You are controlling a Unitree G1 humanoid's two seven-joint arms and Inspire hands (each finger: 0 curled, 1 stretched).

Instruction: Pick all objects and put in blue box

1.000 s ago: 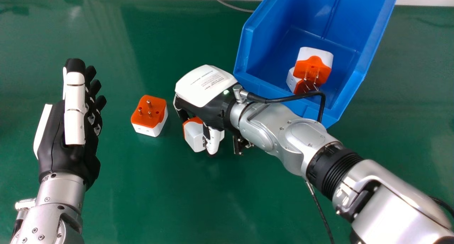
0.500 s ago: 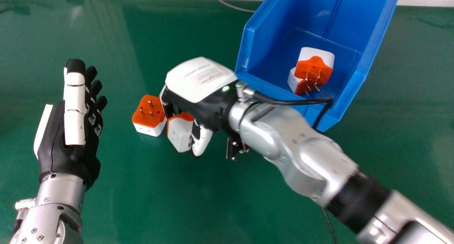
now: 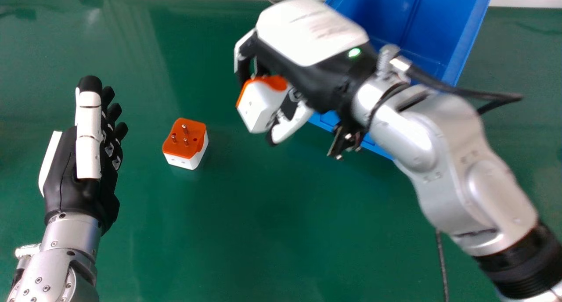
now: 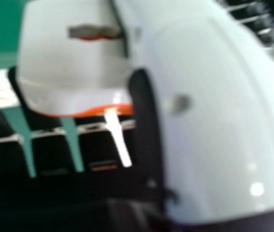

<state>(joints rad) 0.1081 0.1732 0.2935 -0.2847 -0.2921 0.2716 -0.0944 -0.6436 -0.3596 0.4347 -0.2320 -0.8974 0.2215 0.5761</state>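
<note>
My right hand has its fingers and thumb clamped round one plug, I guess so it survives the trip to the box. Other plug sits prongs-up on the table; left hand idles nearby, fingers straight.

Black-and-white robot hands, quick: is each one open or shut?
Left hand: open, empty.
Right hand: closed round a boxy orange-and-white plastic plug adapter.

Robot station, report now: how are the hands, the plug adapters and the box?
Right hand shut on one adapter, held off the table. Left hand open, empty. Second adapter on table. Right arm partly covers blue box.
</note>
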